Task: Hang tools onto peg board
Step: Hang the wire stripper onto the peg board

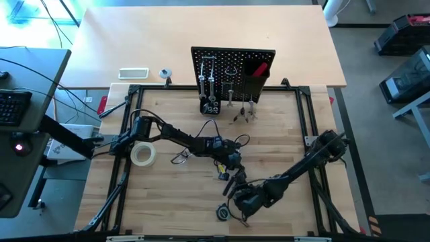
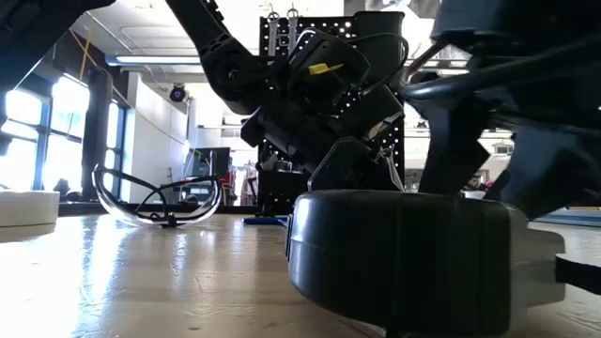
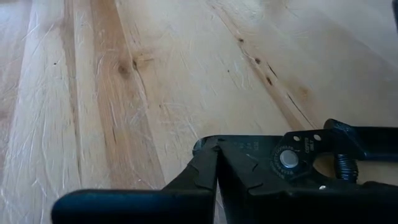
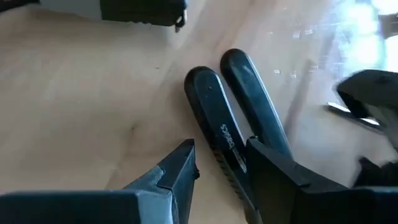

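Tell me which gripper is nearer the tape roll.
Left. The left gripper sits right of the tape roll, mid-table; the right gripper is farther off, nearer the table's front edge.

table (image 1: 168, 202): wood | on it: tape roll (image 1: 143, 155), glasses (image 2: 158, 199), pliers (image 4: 233, 134)

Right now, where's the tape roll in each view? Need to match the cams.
High view: tape roll lies left of centre, nearer the camera-bottom edge than the peg board.
Low view: at the far left edge, left of the glasses.
Left wrist view: not in it.
Right wrist view: not in it.
Shared landmark: the peg board, top centre in the high view, behind the arms in the low view.
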Tool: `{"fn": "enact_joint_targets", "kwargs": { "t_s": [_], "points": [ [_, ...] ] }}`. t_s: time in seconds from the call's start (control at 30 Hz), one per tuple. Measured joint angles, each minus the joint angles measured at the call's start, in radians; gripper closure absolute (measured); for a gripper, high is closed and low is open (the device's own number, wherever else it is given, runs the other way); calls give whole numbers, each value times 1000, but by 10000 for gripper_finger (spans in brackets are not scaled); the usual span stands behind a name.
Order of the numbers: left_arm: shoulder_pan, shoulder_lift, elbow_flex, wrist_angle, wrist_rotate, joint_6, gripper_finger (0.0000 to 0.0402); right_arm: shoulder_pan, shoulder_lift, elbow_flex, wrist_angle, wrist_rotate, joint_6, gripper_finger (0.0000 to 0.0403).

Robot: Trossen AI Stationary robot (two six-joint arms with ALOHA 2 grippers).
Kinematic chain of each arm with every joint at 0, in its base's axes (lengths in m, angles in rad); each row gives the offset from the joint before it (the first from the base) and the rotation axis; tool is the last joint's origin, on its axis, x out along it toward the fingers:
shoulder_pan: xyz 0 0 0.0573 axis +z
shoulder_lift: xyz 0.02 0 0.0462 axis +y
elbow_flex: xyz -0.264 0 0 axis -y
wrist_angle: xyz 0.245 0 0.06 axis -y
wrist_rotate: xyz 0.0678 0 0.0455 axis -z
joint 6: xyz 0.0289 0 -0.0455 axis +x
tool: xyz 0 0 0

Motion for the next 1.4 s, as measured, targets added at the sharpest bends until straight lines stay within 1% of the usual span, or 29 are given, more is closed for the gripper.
{"fn": "enact_joint_targets", "kwargs": {
  "t_s": [0.07,0.17,0.27,0.33,0.43,0.53,0.6,0.67,0.77,0.83,1.1,1.23,1.4],
  "points": [
    [0,0,0,0,0,0,401,-27,-2,11,-1,-64,-28,269],
    [0,0,0,0,0,-1,401,-60,-2,25,-10,-99,-78,269],
    [0,0,0,0,0,-3,401,-90,-2,34,-16,-178,-125,269],
    [0,0,0,0,0,-8,401,-110,-2,34,-17,-228,-134,269],
    [0,0,-1,0,1,-8,401,-126,4,34,-20,-268,-140,269],
    [0,0,-1,0,-1,-8,401,-131,10,35,-16,-272,-142,276],
    [0,0,-1,0,0,-8,401,-131,13,35,-14,-274,-143,293],
    [0,1,-1,5,3,-12,401,-131,17,37,-7,-274,-148,322],
    [0,0,-1,11,10,-13,401,-127,26,38,0,-273,-135,376],
    [0,0,-2,14,18,-14,401,-124,26,38,0,-266,-124,395],
    [6,-19,-3,7,15,-14,401,-92,24,46,-27,-201,-62,402],
    [8,-47,-5,-27,14,-5,401,-83,24,66,-66,-199,-57,403],
    [10,-56,-5,-44,12,17,401,-81,24,68,-73,-189,-64,403]
  ]
}}
